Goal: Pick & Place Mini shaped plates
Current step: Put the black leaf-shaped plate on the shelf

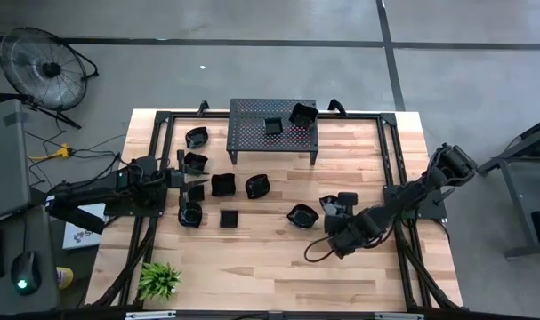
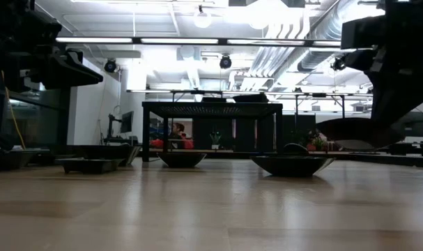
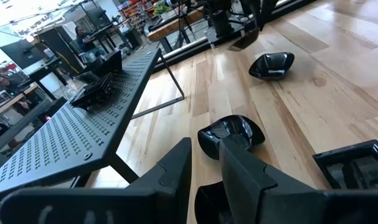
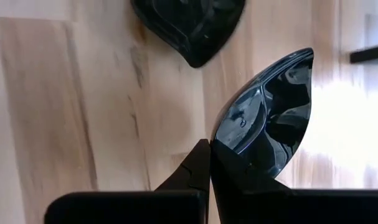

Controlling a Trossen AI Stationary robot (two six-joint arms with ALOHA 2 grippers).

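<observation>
Black plate (image 4: 273, 118) edge hidden in right end effector (image 4: 210, 155).

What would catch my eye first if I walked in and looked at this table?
Probably the scatter of small glossy black plates on the pale wooden table, mostly left of centre. Next, the black perforated stand at the far edge, with two plates on top. Then the right gripper, lifted over the table's right part, shut on the rim of one shiny dish.

Overhead, table-level and two close wrist cameras all share the table (image 1: 278, 240).
</observation>
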